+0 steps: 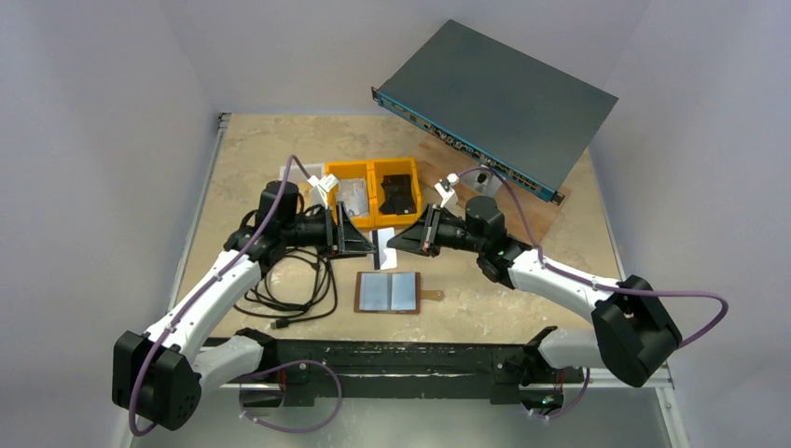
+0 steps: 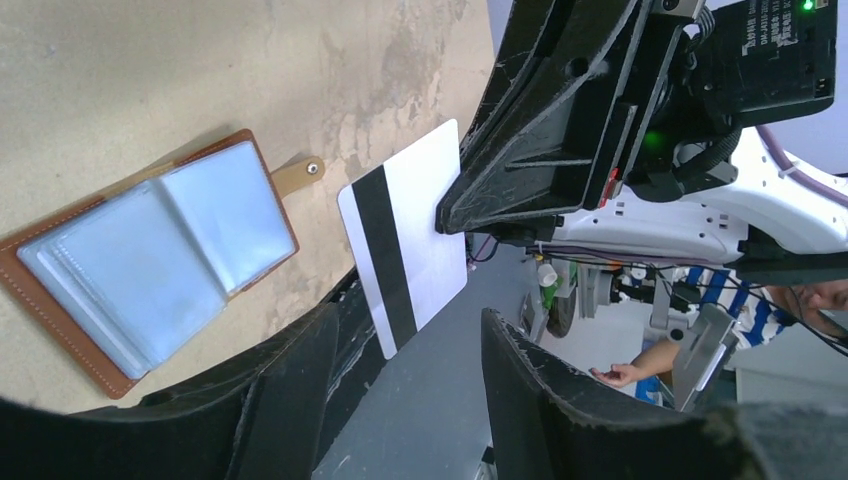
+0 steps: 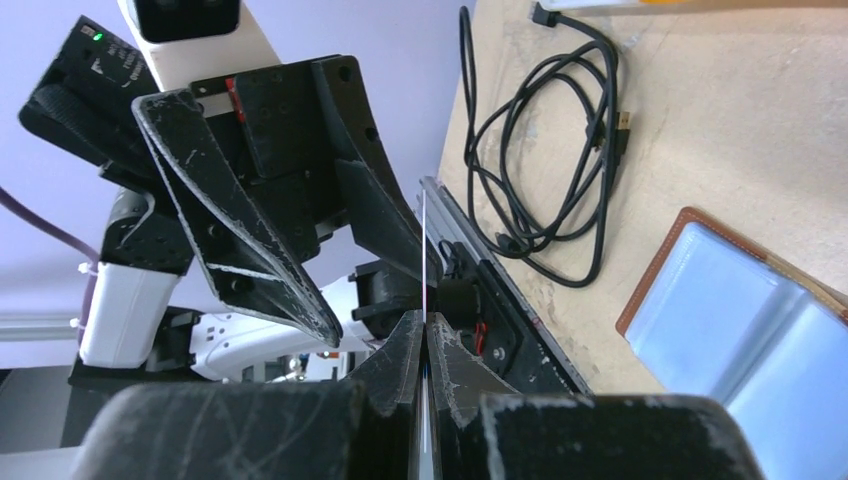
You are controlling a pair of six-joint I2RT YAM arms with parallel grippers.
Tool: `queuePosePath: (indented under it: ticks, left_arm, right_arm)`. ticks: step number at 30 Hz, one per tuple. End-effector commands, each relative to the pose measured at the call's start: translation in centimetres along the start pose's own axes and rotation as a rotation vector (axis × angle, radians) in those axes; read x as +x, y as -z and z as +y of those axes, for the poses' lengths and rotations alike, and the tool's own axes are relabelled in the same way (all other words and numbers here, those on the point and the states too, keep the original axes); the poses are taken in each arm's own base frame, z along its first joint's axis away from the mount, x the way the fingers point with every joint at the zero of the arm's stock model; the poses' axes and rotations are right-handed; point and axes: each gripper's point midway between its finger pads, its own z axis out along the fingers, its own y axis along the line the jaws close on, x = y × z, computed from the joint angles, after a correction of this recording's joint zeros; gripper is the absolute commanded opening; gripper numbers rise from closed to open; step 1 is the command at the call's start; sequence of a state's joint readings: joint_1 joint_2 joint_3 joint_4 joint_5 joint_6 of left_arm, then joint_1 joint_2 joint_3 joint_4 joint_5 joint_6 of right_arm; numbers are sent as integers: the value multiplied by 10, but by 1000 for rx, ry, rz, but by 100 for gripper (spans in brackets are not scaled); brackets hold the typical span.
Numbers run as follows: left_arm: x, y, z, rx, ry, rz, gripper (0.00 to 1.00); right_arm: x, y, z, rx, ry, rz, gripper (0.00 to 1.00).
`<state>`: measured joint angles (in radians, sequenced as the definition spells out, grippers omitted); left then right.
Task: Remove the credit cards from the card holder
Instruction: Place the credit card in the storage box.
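The card holder [image 1: 389,292] lies spread flat on the table [image 1: 522,280], face up. That suits the job, since both rows of pockets are exposed to the arms. Its shell is brown and leather-like with stitched edges and a small snap tab on one side. The lining is glossy, silvery-blue clear plastic, and it is too hazy to tell whether more cards sit inside.

One credit card [image 2: 405,250] is out, held in the air just beyond the holder's far edge. It is thin, stiff, white and rectangular, with a dark stripe along one long side. The right gripper [image 3: 424,325] has its fingers pressed together on one edge, so most of the card juts free.

The left gripper [image 2: 410,370] faces it from the holder's other side. Its fingers are spread, and the card's free end reaches into the gap without visibly touching either one. This looks like a handover being lined up.

A coiled black cable [image 1: 289,289] lies left of the holder. Yellow bins [image 1: 373,191] stand beyond it.
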<state>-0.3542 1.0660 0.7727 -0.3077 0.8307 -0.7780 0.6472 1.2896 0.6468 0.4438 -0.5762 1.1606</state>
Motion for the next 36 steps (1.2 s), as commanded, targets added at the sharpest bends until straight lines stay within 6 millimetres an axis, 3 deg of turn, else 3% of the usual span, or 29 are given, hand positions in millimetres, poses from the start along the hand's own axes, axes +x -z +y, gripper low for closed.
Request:
queuePosePath:
  ticks: [1, 6, 13, 16, 18, 19, 24, 28, 32, 36]
  left_arm:
    - [-4, 0, -13, 79, -31, 3, 53]
    - [-3, -3, -12, 103, -16, 13, 51]
    - [-4, -7, -16, 151, 8, 21, 40]
    - [-4, -9, -15, 164, 24, 23, 25]
    - [-4, -9, -15, 162, 28, 18, 6]
    - [-4, -9, -13, 153, 32, 14, 0]
    - [-14, -6, 18, -85, 66, -59, 0]
    - [-43, 8, 42, -333, 58, -164, 0]
    - [-84, 16, 68, -565, 58, -239, 0]
    - [-128, 17, 92, -738, 40, -287, 0]
  right_arm:
    - [-10, 1, 38, -127, 39, -11, 0]
    - [-9, 1, 41, -144, 32, -7, 0]
    - [-2, -5, 40, -159, 19, 16, 0]
    - [-1, -9, 36, -148, 18, 21, 0]
    - [-1, -10, 34, -133, 24, 13, 0]
    - [-3, -10, 30, -111, 30, 5, 7]
    - [-18, -7, 7, 79, 102, -71, 54]
    - [-29, 8, -12, 241, 147, -129, 81]
    - [-34, 20, -28, 353, 173, -168, 97]
    - [-36, 32, -40, 441, 206, -181, 99]
